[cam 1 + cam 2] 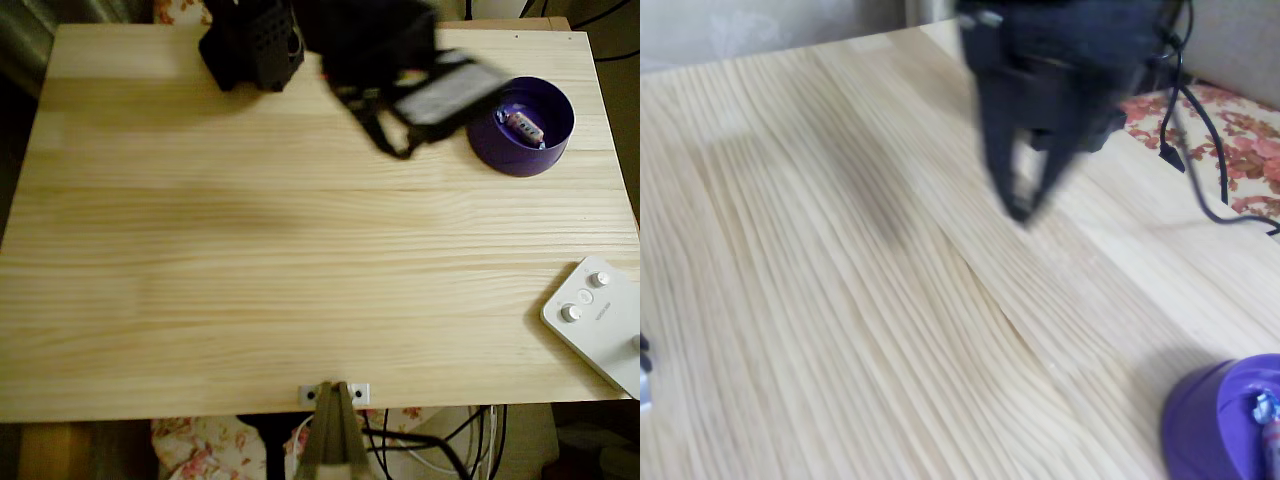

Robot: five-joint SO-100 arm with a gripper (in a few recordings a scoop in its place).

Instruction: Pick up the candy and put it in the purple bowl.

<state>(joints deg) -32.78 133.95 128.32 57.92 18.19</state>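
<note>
Overhead view first: we see a white box with round knobs [600, 320] at the table [250, 260] corner, far from our claw [395, 143]. Nothing sits between the claw and the purple bowl [522, 126], which is just to the claw's right. The candy [525, 127] lies inside that bowl. From the fixed view, our claw [1025, 200] looks blurry, with its two fingers close at the tips and a small gap higher up. It holds nothing and hangs above the bare wood.

Candy [524, 127]: pinkish-red and white, twisted ends, lying inside purple bowl [553, 148]. Bowl upright, table's far-right corner in overhead view.
</note>
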